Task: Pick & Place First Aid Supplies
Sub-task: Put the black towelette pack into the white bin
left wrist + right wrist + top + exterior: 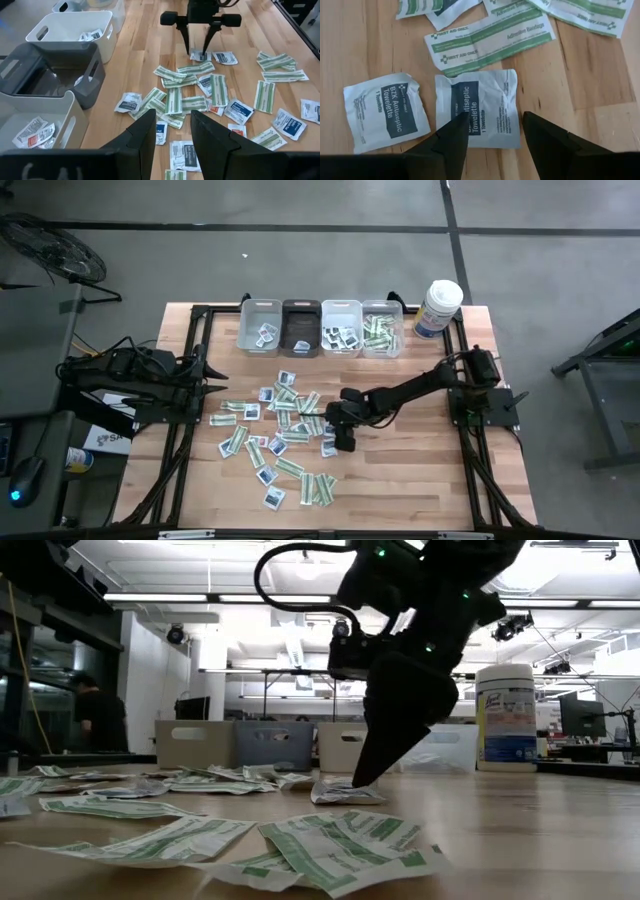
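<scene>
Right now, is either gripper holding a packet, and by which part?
Nothing is held. The right gripper is open, its fingers down over a white antiseptic towelette packet lying flat on the table. The left gripper waits empty at the left side.

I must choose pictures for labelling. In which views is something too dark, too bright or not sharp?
Low view: the right gripper is a dark silhouette against bright ceiling lights, and the nearest packets are soft. Right wrist view: its own fingers are blurred, yet the antiseptic towelette print reads clearly. High view: even light, but packets look tiny. Left wrist view: the left gripper is dark and soft.
</scene>
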Controlling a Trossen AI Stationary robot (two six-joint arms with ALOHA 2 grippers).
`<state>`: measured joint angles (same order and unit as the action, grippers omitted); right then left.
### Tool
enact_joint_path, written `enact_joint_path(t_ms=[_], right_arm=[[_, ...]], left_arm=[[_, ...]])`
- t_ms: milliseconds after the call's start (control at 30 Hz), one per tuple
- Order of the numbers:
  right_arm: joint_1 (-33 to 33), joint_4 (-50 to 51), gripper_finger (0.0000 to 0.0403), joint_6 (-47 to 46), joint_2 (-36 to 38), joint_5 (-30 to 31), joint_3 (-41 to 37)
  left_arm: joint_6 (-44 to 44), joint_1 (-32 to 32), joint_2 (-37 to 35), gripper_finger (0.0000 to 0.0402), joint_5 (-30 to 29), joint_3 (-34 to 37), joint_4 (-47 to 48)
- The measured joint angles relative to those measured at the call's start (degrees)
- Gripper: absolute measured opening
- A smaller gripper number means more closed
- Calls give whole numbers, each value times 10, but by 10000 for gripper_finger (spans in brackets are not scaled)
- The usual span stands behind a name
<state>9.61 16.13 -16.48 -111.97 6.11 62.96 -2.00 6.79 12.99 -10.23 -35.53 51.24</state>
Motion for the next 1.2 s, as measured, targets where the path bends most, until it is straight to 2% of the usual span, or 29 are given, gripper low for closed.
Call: enact_joint_path(t_ms=[167,367,900,1200], right_arm=[[0,29,159,-31,-11,-3,2],[0,15,116,-46,-9,11,-2],[-30,12,11,-91,63,23,-7],[-67,0,18,-90,132,59,-6]], left_arm=[[0,0,0,119,0,0,0],[-3,0,0,119,2,0,0],[-3,0,0,119,2,0,0],[-3,0,0,119,1,0,-1]])
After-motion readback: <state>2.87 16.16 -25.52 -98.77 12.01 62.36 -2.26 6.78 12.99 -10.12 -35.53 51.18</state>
